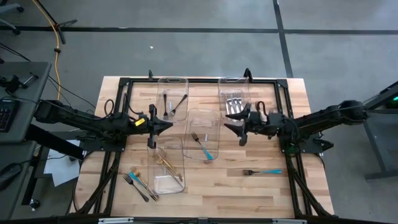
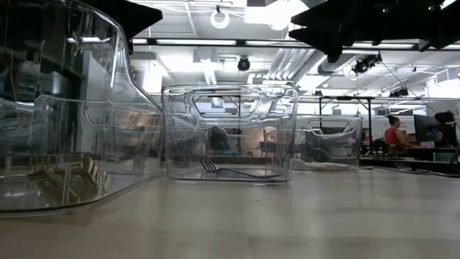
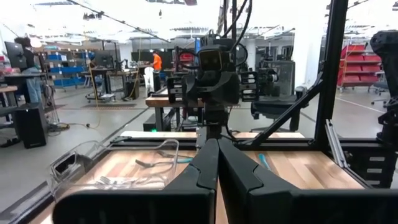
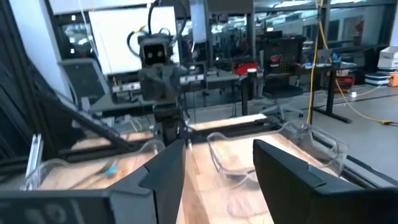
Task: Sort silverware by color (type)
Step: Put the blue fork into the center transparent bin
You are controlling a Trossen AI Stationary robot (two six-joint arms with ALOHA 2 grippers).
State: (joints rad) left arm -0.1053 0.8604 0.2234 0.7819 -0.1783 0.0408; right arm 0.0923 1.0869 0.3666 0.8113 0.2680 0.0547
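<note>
Left end effector [image 1: 166, 125] clenched, empty, above worktop [image 1: 249, 186]; right end effector [image 1: 231, 128] released beside the teal fork [image 1: 202, 145] bin [image 1: 214, 117].

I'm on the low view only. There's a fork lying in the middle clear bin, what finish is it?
Observer: From above, that fork in the middle bin has a teal handle.
Operator: Is any silverware loose on the table?
Observer: Yes. Another teal-handled fork lies on the bare wood, on the right arm's side, and a small mixed cluster lies near the front left.
Operator: What are the grippers doing?
Observer: The left gripper is shut and the right gripper is open. They face each other across the middle bin, and neither holds anything.
</note>
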